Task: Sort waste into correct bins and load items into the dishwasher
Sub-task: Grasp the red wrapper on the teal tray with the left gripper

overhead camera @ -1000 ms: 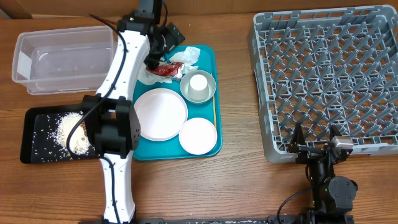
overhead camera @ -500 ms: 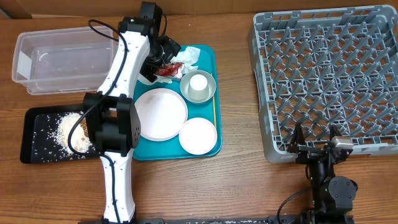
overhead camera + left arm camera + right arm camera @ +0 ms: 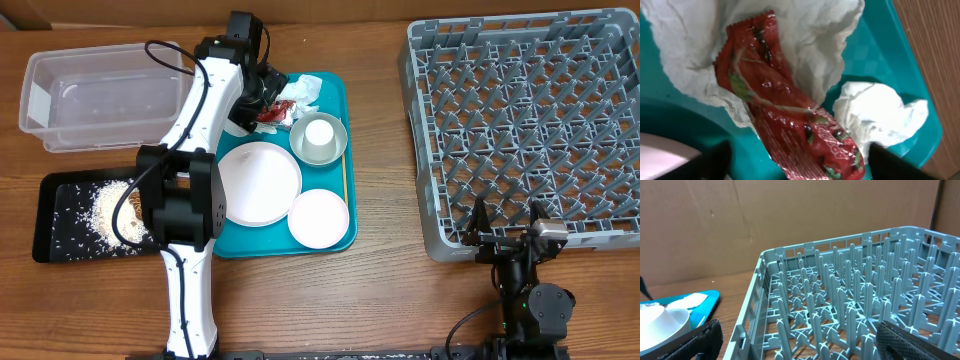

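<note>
Straddling red wrapper [image 3: 790,115], left hand [image 3: 800,162]

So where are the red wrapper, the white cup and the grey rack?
red wrapper [image 3: 790,125], left wrist view, its crinkled middle
white cup [image 3: 319,137], overhead view, its centre
grey rack [image 3: 520,120], overhead view, middle of its pegs

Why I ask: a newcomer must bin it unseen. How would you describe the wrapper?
Find the teal tray left of the grey rack. At its far end, beside the bowl, the wrapper lies on white napkins. It is the only red, crinkled, shiny thing there.
</note>
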`<state>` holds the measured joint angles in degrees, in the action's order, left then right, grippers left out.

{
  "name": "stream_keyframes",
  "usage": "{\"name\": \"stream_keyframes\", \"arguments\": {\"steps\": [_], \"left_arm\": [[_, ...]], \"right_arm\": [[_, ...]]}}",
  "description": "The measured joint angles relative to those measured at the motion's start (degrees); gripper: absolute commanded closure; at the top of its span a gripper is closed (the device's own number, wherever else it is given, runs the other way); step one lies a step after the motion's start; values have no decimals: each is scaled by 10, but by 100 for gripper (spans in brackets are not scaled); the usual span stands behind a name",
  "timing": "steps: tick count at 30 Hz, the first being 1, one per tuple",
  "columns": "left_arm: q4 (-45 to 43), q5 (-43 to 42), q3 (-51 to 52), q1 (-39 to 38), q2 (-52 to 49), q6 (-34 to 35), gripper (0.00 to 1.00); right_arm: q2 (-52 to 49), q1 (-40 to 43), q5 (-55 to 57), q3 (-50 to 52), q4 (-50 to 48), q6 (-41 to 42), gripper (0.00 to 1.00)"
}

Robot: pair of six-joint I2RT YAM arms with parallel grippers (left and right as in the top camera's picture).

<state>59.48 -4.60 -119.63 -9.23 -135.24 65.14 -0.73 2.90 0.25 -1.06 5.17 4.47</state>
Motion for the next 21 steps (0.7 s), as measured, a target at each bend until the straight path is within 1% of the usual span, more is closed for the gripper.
{"name": "stream_keyframes", "arguments": {"steps": [10,14,17,19,20,21], "left_arm": [[-24,20,43,0,0,3,26],[-37,24,56,0,0,6,30],[-44,33,56,0,0,6,31],[-51,38,56,0,0,6,33],[-55,40,56,0,0,6,36],[-58,41,56,0,0,7,42]], "right_arm": [[0,0,0,0,0,0,0],[0,0,0,0,0,0,0],[0,0,0,0,0,0,0],[0,0,0,0,0,0,0],[0,0,0,0,0,0,0],[0,0,0,0,0,0,0]]}}
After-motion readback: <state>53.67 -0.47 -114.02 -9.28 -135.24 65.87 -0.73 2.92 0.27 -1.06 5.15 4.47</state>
